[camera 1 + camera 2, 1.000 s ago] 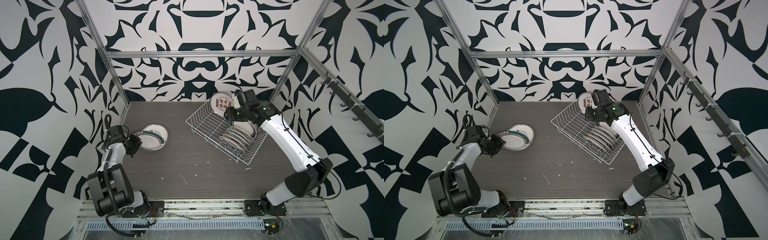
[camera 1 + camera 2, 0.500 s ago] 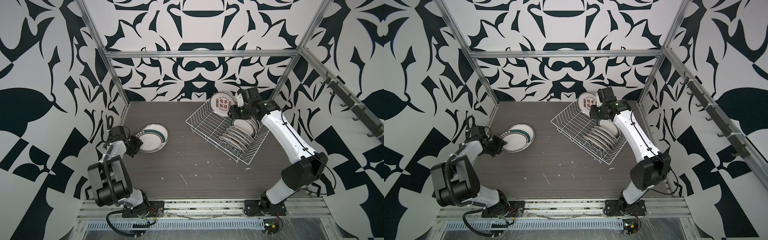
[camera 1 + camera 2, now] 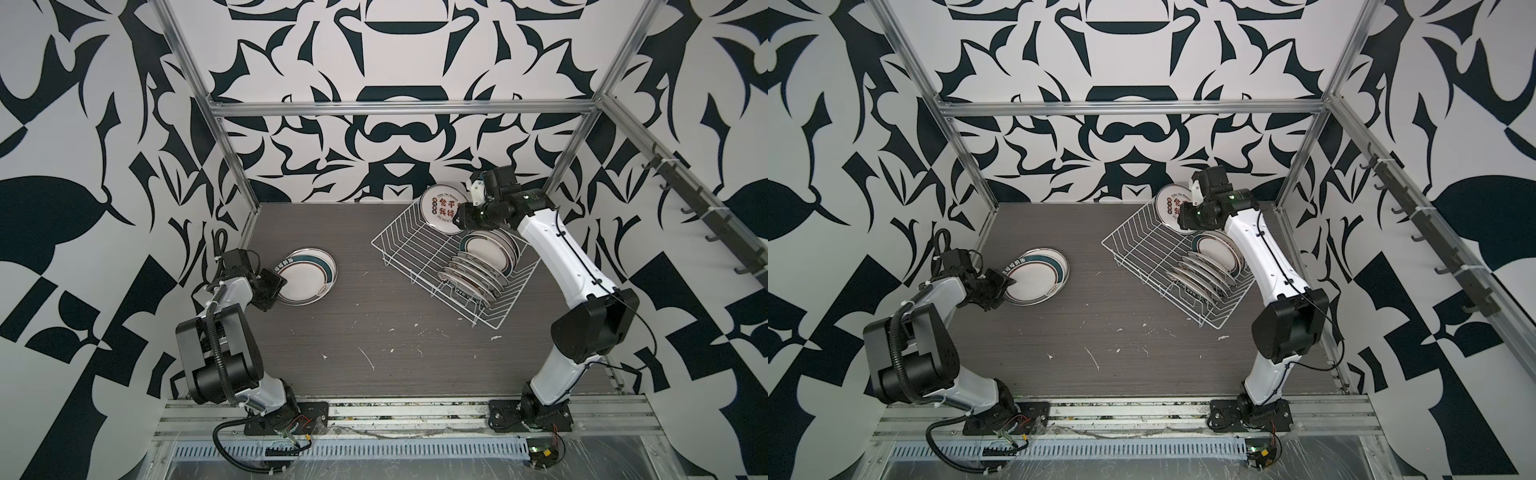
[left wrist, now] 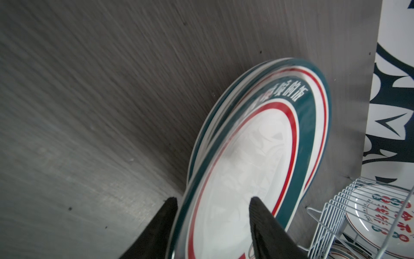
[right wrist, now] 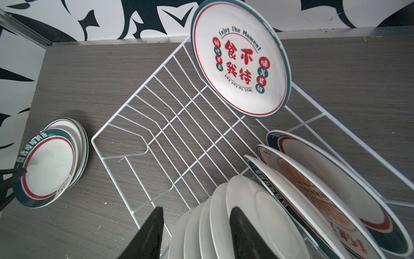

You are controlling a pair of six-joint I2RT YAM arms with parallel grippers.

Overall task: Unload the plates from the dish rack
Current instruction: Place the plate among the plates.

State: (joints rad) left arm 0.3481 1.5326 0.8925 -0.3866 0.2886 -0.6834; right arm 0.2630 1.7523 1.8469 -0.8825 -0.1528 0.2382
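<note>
Left arm (image 3: 232,291) low; right arm (image 3: 557,249) outstretched — both jaws parted.

- In both top views the light is bright and even, falling from overhead; the desk (image 3: 374,332) is lit flat, and detail stays sharp out to the corners.
- Shadows are soft and short: a faint one sits under the dish rack (image 3: 409,232).
- The plastic sheet (image 3: 623,453) along the desk's front edge catches small glints.
- The left wrist view is motion-blurred. The stacked plates (image 4: 257,157) have doubled rims and smeared lettering, and the desk grain is streaked.
- Pale reflections wash over that top plate's glaze.
- The left gripper (image 4: 212,198) has soft-edged fingers (image 4: 154,231).
- The right wrist view is crisp: the lettered plate (image 5: 239,60) reads clearly, with mild sheen.
- The fingers (image 5: 147,235) of the right gripper (image 5: 197,208) are slightly out of focus.
</note>
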